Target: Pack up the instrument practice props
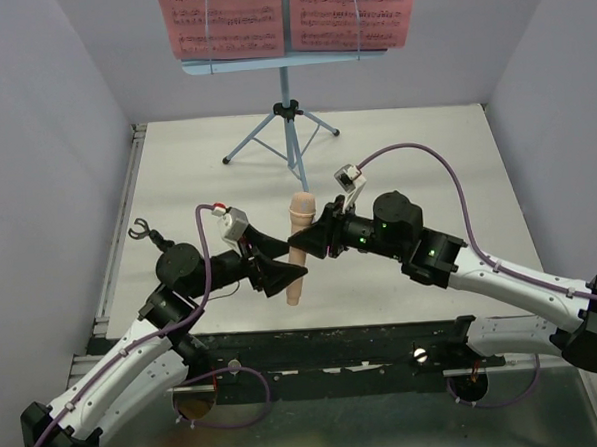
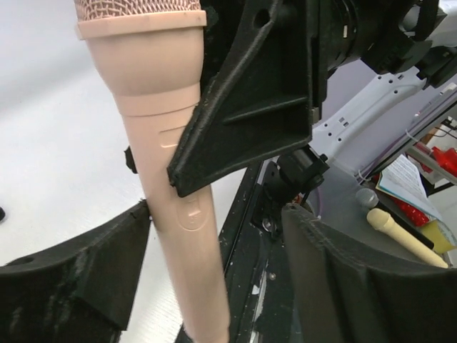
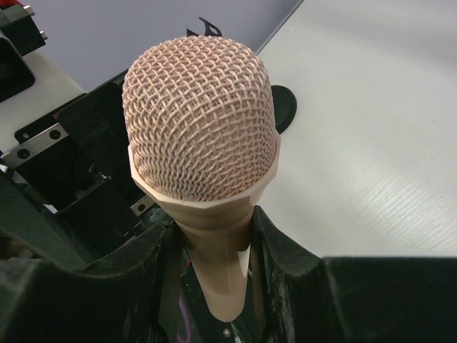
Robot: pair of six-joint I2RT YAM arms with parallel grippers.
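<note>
The beige-pink toy microphone (image 1: pixel 298 246) is held off the table, mesh head (image 3: pixel 200 121) up. My right gripper (image 1: pixel 315 239) is shut on its upper body just below the head, and in the right wrist view (image 3: pixel 214 239) both fingers press the neck. My left gripper (image 1: pixel 287 275) is open around the lower handle (image 2: pixel 189 271), which runs close to the left finger (image 2: pixel 86 264). The light-blue tripod music stand (image 1: pixel 287 114) stands at the back with two pink sheet-music pages (image 1: pixel 220 17) (image 1: pixel 352 10) on its desk. The black mic stand's clip (image 1: pixel 139 230) shows at the left, and its round base (image 3: pixel 284 107) shows in the right wrist view.
White walls close the table on the left, back and right. A black rail (image 1: pixel 305 348) runs along the near edge between the arm bases. Beyond that edge, the left wrist view shows a beige stick (image 2: pixel 403 236) and red items.
</note>
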